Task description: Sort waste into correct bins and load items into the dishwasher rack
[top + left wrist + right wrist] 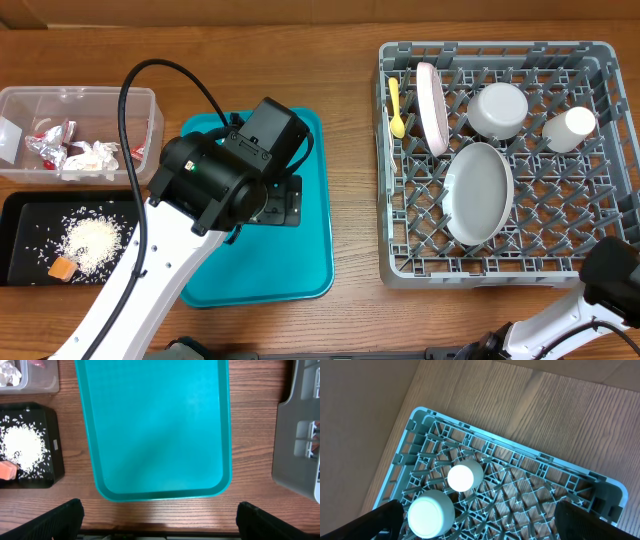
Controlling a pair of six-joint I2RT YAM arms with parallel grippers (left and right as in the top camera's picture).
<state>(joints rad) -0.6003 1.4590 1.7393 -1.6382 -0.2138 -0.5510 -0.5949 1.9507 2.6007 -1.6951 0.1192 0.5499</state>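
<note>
The grey dishwasher rack (pixel 400 265) holds a yellow spoon (pixel 396 108), an upright pinkish plate (pixel 432 107), a white bowl (pixel 498 109), a small white cup (pixel 570 128) and a pale grey-green plate (pixel 478 192). Crumpled napkins, foil and red-and-white wrappers (pixel 70 150) fill the clear tub (pixel 155 120). Rice (pixel 92 243) and an orange cube (pixel 64 268) lie in the black tray (pixel 25 225). My left gripper (pixel 160 527) hangs open and empty over the middle of the bare teal tray (pixel 155 425). Above the rack (pixel 520 460), my right gripper (pixel 490 525) is open and empty near the cup (pixel 464 476) and bowl (pixel 431 515).
The left arm (pixel 200 180) covers the left half of the teal tray (pixel 290 260). Just the right arm's base (pixel 610 280) shows at the rack's near right corner. Bare wooden tabletop (pixel 355 150) separates tray and rack. The two bins sit one behind the other at the table's left edge.
</note>
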